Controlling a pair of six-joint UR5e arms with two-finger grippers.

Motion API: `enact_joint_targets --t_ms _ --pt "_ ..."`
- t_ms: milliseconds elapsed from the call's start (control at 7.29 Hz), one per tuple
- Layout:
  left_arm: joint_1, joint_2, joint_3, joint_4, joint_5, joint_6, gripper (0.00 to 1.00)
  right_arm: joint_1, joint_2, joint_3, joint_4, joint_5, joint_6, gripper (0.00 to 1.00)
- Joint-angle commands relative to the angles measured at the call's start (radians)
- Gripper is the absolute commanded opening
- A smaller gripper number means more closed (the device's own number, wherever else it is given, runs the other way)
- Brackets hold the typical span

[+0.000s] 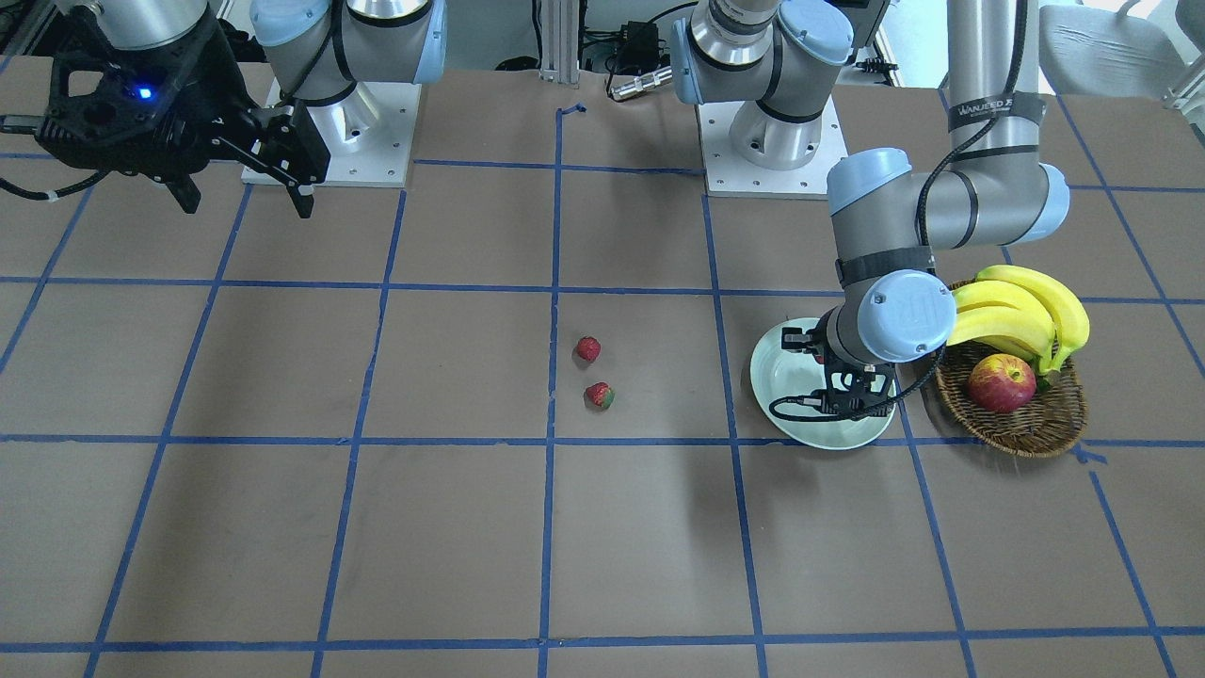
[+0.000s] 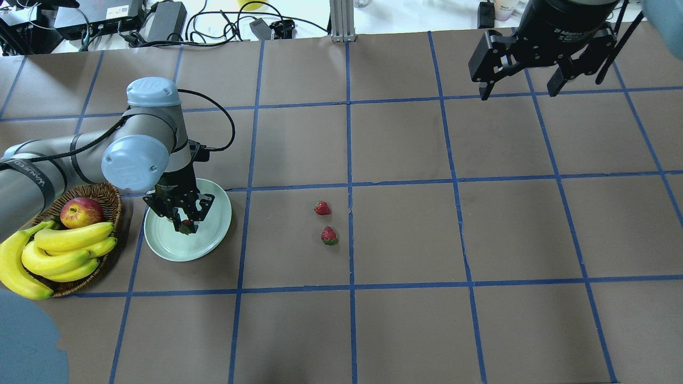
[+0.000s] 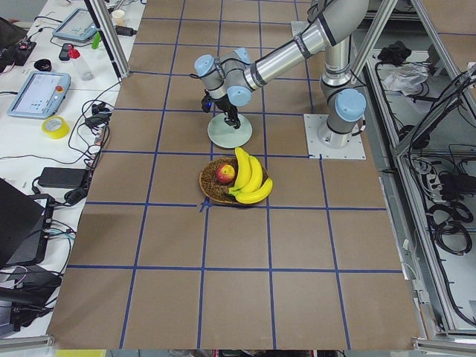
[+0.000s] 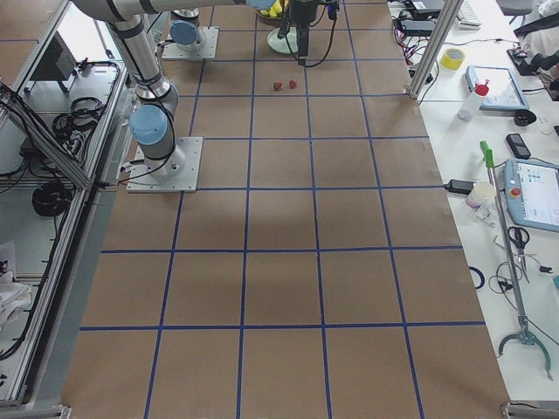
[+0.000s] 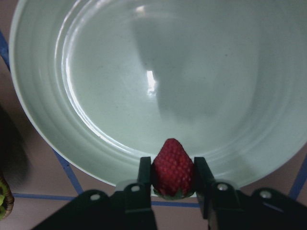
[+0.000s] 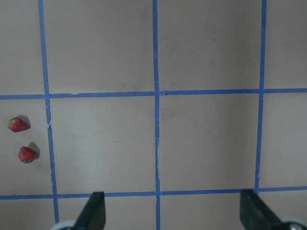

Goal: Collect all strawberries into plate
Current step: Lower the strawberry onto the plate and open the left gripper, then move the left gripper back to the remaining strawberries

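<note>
Left tool (image 5: 172,166), seen from its wrist, grips one strawberry (image 5: 172,158) over the plate (image 5: 38,120).
Overhead we see a far strawberry (image 2: 322,208) and a near strawberry (image 2: 329,235) lying on the counter (image 2: 405,240), right of the plate; our right tool (image 2: 517,92) hangs spread wide, empty, far right.

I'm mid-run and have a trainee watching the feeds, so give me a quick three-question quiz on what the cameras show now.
1. True or false: the left gripper holds a strawberry over the plate.
2. How many more lie loose on the table?
3. Pick one. The right gripper is: A) shut on a berry, B) open and empty, C) down in the basket.
Key: 1. True. 2. Two loose strawberries. 3. B.
</note>
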Motion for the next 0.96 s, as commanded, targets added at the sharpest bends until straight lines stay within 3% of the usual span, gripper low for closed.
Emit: enact_joint_targets --t_ms 0,274,412,823 --pt "-0.006 0.011 -0.004 0.001 -0.010 -0.009 1.00 -0.002 0.012 0.002 -0.001 0.011 0.005 1.00" --pt "-0.029 0.035 0.004 0.004 -0.024 -0.067 1.00 -0.002 0.012 0.002 0.005 0.003 0.008 1.00" --pt "-0.090 0.066 0.044 -0.005 -0.033 -0.250 1.00 -0.002 0.013 0.000 0.002 0.005 0.008 1.00" --pt "-0.221 0.050 0.091 0.007 -0.279 -0.643 1.00 0.002 0.013 0.002 -0.001 0.000 0.009 1.00"
